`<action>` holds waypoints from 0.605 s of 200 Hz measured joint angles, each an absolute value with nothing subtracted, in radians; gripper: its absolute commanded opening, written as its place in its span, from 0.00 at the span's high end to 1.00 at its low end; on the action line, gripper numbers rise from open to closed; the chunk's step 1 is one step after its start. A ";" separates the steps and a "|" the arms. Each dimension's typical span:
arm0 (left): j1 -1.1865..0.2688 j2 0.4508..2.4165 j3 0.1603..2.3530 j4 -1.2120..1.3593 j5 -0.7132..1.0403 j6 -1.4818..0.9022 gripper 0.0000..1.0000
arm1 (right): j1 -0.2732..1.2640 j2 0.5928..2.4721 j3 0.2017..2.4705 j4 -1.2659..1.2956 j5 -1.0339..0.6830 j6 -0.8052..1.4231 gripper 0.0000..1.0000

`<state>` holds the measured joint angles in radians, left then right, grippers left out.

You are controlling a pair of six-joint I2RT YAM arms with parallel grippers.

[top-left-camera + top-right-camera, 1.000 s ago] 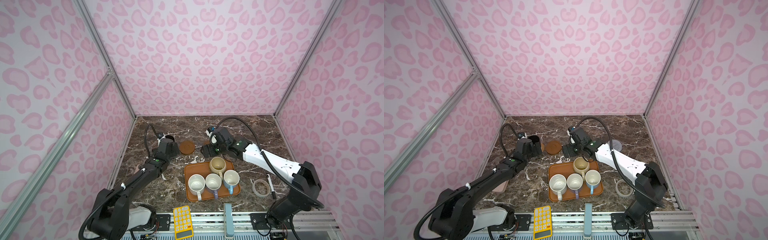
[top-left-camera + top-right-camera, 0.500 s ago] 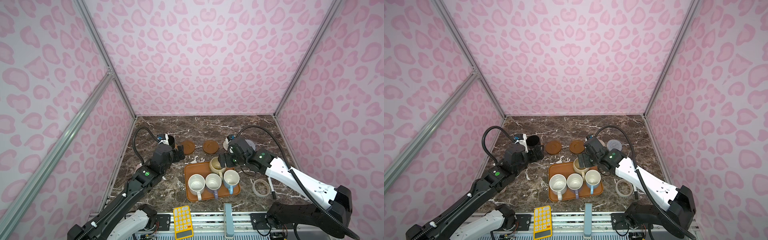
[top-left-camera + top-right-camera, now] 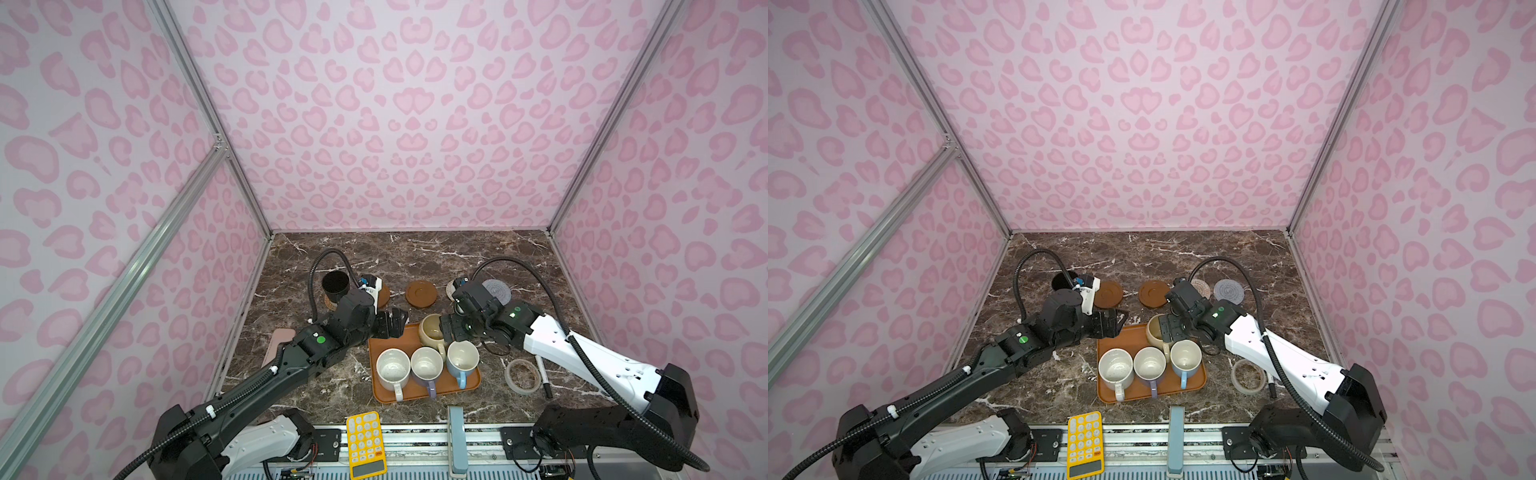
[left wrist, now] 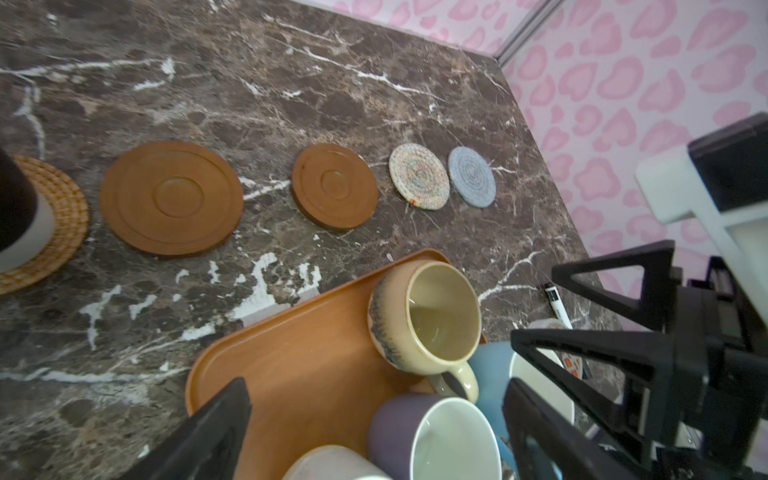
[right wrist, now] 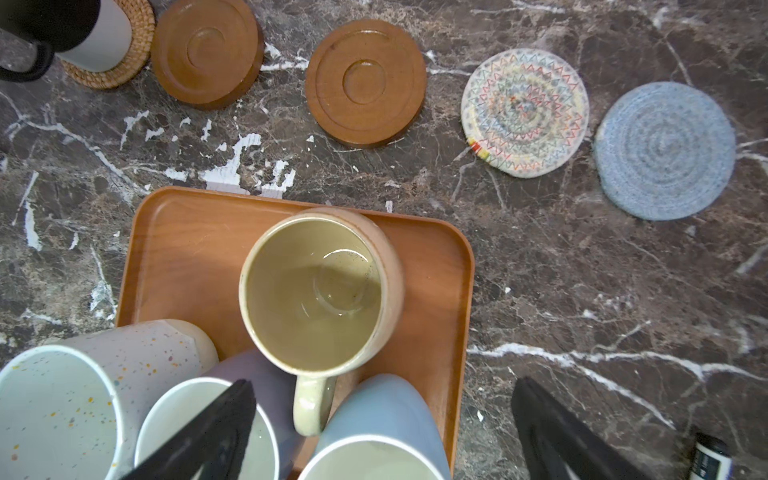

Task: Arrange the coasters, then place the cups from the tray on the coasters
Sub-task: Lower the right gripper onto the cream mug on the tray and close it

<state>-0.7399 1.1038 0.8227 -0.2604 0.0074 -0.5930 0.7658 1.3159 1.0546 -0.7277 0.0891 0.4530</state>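
Note:
The orange-brown tray (image 3: pixel 415 392) holds several cups: cream-yellow (image 3: pixel 431 330), speckled white (image 3: pixel 392 369), lavender (image 3: pixel 427 365) and light blue (image 3: pixel 462 359). The black cup (image 3: pixel 335 284) stands on the tan rattan coaster (image 4: pixel 62 216). Beyond the tray, two brown coasters (image 3: pixel 1108 294) (image 3: pixel 1153 293), a cream woven one (image 3: pixel 1202 287) and a grey-blue one (image 3: pixel 1228 290) lie in a row. My left gripper (image 3: pixel 392 323) hangs open over the tray's far left corner, holding nothing. Just right of the cream-yellow cup (image 5: pixel 316 291), my right gripper (image 3: pixel 451 328) is open and holds nothing.
A pale tape roll (image 3: pixel 523 375) and a marker pen (image 3: pixel 542 376) lie right of the tray. At the front edge sits a yellow calculator (image 3: pixel 365 444). A pink flat object (image 3: pixel 279 343) lies by the left wall. Bare marble stretches behind the coaster row.
My left gripper drew back from the black cup toward the tray. My right gripper left the second brown coaster lying in the row and came back beside the cream-yellow cup.

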 measured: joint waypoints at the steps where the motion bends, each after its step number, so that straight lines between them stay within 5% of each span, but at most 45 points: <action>1: -0.740 1.106 0.823 -0.260 0.008 -0.593 0.03 | 0.766 1.318 1.055 -0.728 0.089 0.451 0.03; 121: -0.759 1.174 0.826 -0.258 0.051 -0.601 0.03 | 0.796 1.434 1.050 -0.698 -0.005 0.333 0.14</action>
<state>-0.7589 1.1744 0.8265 -0.2584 0.0505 -0.6006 0.7963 1.4338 1.0500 -0.6983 -0.0051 0.3328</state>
